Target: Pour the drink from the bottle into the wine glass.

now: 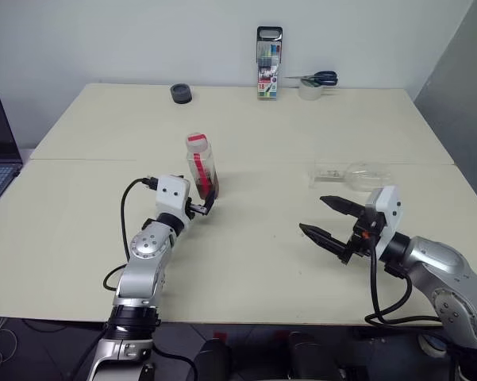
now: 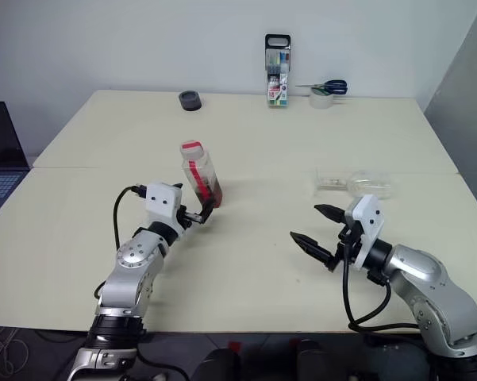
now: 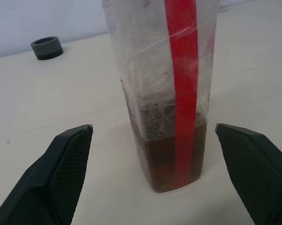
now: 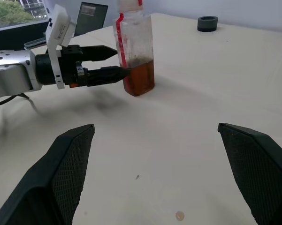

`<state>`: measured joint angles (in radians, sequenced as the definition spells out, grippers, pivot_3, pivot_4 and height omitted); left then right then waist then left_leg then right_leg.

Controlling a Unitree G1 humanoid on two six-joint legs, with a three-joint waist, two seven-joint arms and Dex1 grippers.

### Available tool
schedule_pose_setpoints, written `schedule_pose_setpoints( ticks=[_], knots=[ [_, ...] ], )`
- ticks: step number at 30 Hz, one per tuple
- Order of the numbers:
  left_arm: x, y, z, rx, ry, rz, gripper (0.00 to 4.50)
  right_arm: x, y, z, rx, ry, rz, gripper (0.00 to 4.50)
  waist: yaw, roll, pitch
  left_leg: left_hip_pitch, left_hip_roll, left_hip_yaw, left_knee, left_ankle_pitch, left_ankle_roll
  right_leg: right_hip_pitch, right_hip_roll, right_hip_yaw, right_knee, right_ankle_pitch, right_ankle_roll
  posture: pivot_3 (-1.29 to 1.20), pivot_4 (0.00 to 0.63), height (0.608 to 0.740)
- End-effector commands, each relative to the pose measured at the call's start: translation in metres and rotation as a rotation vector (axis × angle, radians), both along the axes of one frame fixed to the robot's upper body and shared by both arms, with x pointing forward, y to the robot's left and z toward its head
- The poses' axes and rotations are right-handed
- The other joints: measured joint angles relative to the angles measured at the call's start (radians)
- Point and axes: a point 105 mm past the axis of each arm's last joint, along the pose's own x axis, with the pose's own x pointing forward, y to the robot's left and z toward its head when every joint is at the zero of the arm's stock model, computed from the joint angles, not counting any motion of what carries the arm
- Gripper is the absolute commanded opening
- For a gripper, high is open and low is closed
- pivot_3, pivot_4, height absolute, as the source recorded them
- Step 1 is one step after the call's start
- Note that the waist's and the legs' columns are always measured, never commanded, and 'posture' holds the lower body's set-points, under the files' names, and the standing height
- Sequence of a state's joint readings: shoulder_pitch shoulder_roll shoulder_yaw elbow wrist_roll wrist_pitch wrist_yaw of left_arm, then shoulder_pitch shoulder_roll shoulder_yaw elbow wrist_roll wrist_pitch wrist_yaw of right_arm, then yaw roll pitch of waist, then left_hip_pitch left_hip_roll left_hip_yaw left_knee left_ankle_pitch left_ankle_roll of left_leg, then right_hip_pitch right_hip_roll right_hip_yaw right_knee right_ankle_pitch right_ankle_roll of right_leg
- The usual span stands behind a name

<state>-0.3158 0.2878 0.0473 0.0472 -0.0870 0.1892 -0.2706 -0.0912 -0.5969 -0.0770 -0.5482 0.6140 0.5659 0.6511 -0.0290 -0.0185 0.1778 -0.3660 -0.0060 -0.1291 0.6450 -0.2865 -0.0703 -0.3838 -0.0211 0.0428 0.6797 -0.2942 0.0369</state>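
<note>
Our left gripper (image 1: 209, 202), jaws wide, faces the small clear squarish plastic bottle (image 1: 201, 165) with red-taped whitish cap, upright straight ahead between its fingers; our right gripper (image 1: 325, 221), also wide, hangs well apart, the farther arm.

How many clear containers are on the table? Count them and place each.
2. The bottle stands upright near the table's middle, at the left gripper's open fingers. The wine glass lies on its side, beyond the right gripper.
</note>
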Motion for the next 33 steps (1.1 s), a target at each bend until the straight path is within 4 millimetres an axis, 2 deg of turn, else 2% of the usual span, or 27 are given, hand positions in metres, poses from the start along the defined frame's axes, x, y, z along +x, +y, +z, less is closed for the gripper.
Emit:
schedule_pose_setpoints(
  ticks=[1, 9, 21, 33],
  knots=[
    [0.005, -0.007, 0.014, 0.002, -0.057, -0.018, 4.48, -0.005, 0.004, 0.014, -0.003, -0.055, 0.046, 4.50, 0.000, 0.000, 0.000, 0.000, 0.000, 0.000, 0.000, 0.000, 0.000, 0.000, 0.000, 0.000, 0.000, 0.000, 0.000, 0.00, 0.150, 0.740],
    [0.019, -0.015, 0.032, -0.009, -0.104, 0.020, 4.48, -0.002, 0.005, 0.019, -0.007, -0.065, 0.071, 4.50, 0.001, -0.001, 0.000, 0.000, 0.000, 0.000, 0.000, 0.000, 0.000, 0.000, 0.000, 0.000, 0.000, 0.000, 0.000, 0.00, 0.150, 0.740],
    [0.027, -0.020, 0.061, -0.044, -0.144, 0.064, 4.48, 0.000, 0.006, 0.023, -0.016, -0.072, 0.080, 4.50, 0.001, -0.001, 0.001, -0.001, 0.000, 0.000, 0.000, 0.000, 0.000, 0.000, 0.000, 0.000, 0.000, 0.000, 0.000, 0.00, 0.150, 0.740],
    [0.028, -0.022, 0.069, -0.071, -0.136, 0.085, 4.48, 0.002, 0.004, 0.024, -0.025, -0.074, 0.079, 4.50, 0.001, -0.001, 0.001, -0.001, 0.000, 0.000, 0.000, 0.001, -0.003, 0.000, 0.000, 0.000, 0.000, 0.000, 0.000, 0.00, 0.150, 0.740]
  ],
)
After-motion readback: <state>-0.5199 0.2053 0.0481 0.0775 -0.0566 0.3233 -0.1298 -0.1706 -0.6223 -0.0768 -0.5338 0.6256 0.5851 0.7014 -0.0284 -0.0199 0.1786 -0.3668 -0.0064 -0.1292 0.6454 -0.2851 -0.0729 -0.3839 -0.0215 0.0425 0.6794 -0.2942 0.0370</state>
